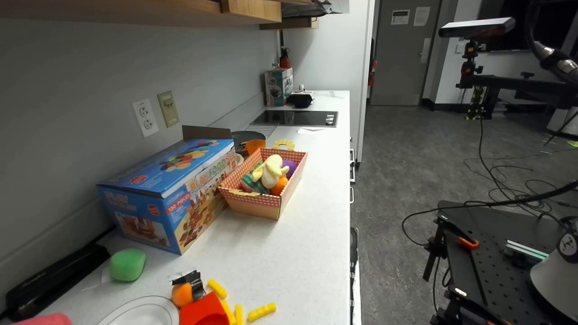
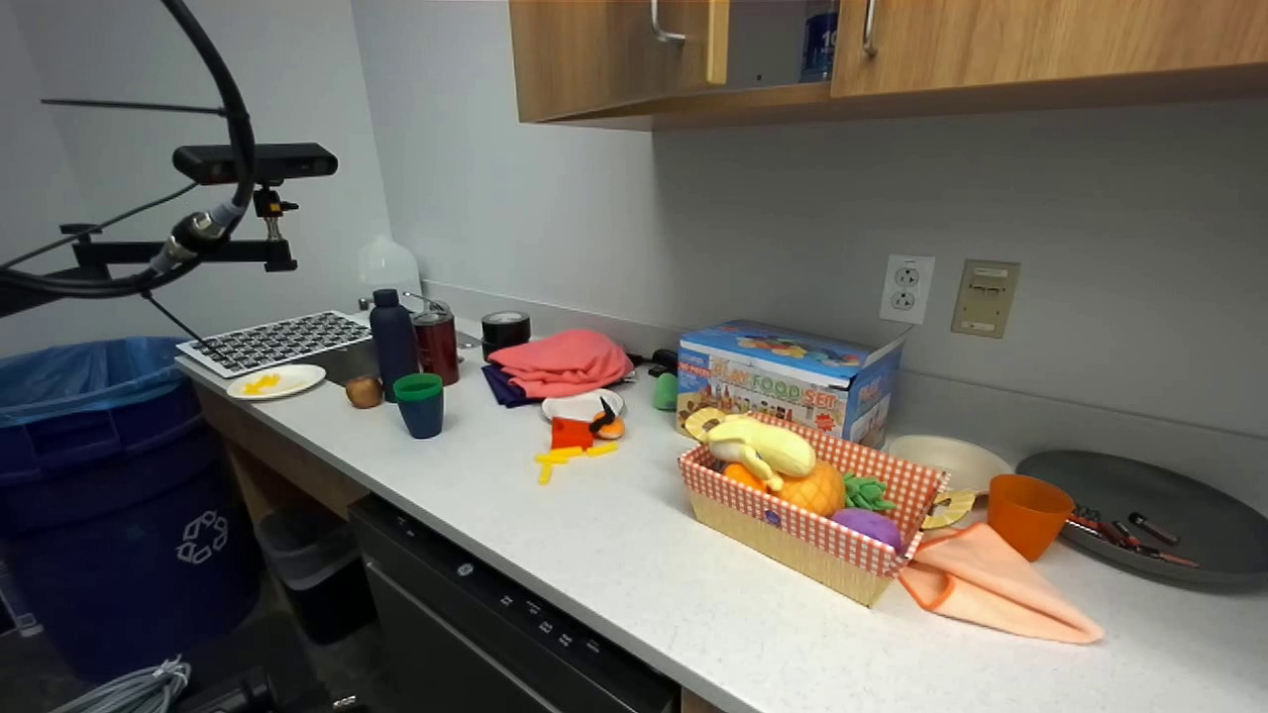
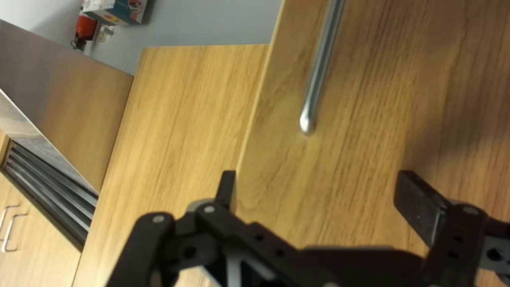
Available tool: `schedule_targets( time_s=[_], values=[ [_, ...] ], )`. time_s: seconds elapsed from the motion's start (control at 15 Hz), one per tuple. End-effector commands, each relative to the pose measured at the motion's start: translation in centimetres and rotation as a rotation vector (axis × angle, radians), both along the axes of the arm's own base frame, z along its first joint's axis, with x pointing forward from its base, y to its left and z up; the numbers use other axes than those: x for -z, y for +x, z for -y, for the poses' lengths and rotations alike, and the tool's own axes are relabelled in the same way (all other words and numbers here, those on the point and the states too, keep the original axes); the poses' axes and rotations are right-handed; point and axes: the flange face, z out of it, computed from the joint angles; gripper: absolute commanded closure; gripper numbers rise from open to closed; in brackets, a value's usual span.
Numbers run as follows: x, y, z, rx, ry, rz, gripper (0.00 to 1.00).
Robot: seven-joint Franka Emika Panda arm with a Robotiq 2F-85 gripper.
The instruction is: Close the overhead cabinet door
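The overhead cabinet [image 2: 1050, 45] hangs on the wall in an exterior view. Its left door [image 2: 604, 59] stands ajar with a metal handle [image 2: 662, 25], and the gap beside it shows the inside. In the wrist view a wooden door [image 3: 358, 151] with a silver bar handle [image 3: 318, 79] fills the right side. Its edge stands in front of another wood panel [image 3: 179, 131]. My gripper [image 3: 318, 189] is open and empty before the door, below the handle. One finger overlaps the door's edge in the picture; contact cannot be told. The gripper is out of both exterior views.
A blue bottle [image 2: 819, 45] stands inside the cabinet. A camera on a stand [image 2: 256, 163] and a thick cable [image 2: 233, 109] are at the left. The counter [image 2: 594, 535] bears a food basket [image 2: 792, 550], a play food box [image 2: 763, 371] and dishes.
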Motion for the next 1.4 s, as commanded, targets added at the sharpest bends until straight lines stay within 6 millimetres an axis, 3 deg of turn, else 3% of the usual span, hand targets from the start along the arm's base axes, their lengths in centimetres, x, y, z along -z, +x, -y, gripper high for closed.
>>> schedule_targets(
  time_s=[0.0,0.27,0.6,0.93,1.33],
  values=[
    [-0.6,3.8,2.4,-0.019,0.022,0.048,0.00],
    [-1.0,6.0,3.3,-0.083,0.062,0.070,0.00],
    [-2.0,6.7,3.4,-0.176,0.161,0.133,0.00],
    [-3.2,4.7,2.7,-0.146,0.186,0.125,0.00],
    [-4.8,-0.1,-0.1,-0.033,0.111,0.080,0.00]
  ],
)
